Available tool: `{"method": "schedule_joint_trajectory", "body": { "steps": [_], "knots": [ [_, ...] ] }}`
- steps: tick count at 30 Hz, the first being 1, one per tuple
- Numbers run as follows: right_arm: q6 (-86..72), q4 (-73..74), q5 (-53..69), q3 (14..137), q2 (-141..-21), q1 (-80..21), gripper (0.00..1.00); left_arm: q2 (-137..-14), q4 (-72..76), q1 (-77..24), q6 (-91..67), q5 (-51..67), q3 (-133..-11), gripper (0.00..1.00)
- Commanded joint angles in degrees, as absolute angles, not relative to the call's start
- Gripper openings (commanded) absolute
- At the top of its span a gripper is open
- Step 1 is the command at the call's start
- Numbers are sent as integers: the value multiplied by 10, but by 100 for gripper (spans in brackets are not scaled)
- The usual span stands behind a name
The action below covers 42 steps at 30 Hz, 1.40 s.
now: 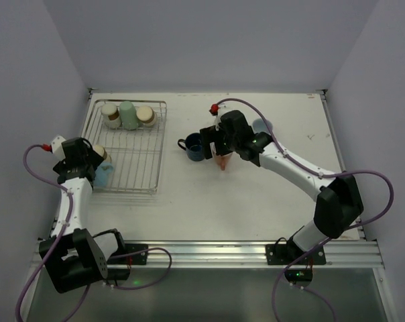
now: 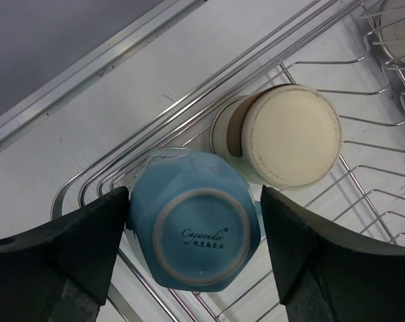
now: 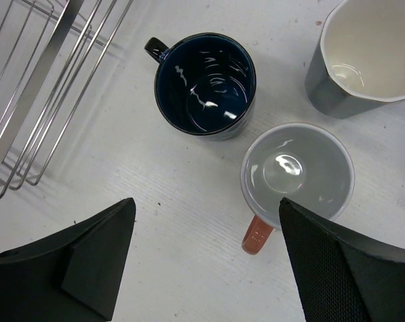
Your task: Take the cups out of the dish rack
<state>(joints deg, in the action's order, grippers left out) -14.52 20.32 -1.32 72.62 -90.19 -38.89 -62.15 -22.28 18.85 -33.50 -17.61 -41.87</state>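
The silver wire dish rack (image 1: 132,168) lies at the table's left. An upturned light blue cup (image 2: 196,231) sits in its near-left corner, between the fingers of my left gripper (image 2: 196,248). The left pad touches it and a thin gap shows at the right pad, so the jaws are open. A beige-and-brown cup (image 2: 290,137) stands upturned just behind it. At the rack's far end are two beige cups (image 1: 110,114) (image 1: 145,115) and a mint green cup (image 1: 128,114). My right gripper (image 3: 206,228) hangs open and empty above the table beside a salmon-handled cup (image 3: 298,171).
On the table right of the rack stand a navy mug (image 3: 204,84) and a dark grey cup with a cream inside (image 3: 363,57), both upright. The rack's corner (image 3: 35,87) shows at the left of the right wrist view. A metal rail (image 2: 88,64) edges the table beside the rack.
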Motion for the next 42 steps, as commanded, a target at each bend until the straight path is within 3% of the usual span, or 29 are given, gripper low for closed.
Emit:
{"method": "schedule_joint_trajectory", "body": {
  "steps": [1,5,8,12,15,23,32,36,42],
  "knots": [
    [-151,181,-4,719,-869,-390,90,-620,-188,197,-333,-165,-403,78],
    [-152,177,-4,713,-852,-391,90,-614,-195,197,-334,-163,-401,57],
    [-157,171,11,706,-836,-391,90,-592,-200,197,-330,-144,-401,32],
    [-168,157,27,698,-807,-390,93,-556,-203,196,-326,-90,-404,15],
    [-192,130,60,686,-777,-391,99,-527,-221,196,-323,-48,-417,8],
    [-286,19,143,633,-705,-391,99,-446,-273,196,-314,28,-449,1],
    [-441,-152,202,547,-672,-391,99,-396,-230,164,-346,220,-468,0],
    [-475,-221,223,514,-679,-396,99,-392,-165,140,-401,334,-455,0],
    [-495,-268,243,492,-707,-400,99,-386,71,97,-504,423,-389,0]
  ]
}}
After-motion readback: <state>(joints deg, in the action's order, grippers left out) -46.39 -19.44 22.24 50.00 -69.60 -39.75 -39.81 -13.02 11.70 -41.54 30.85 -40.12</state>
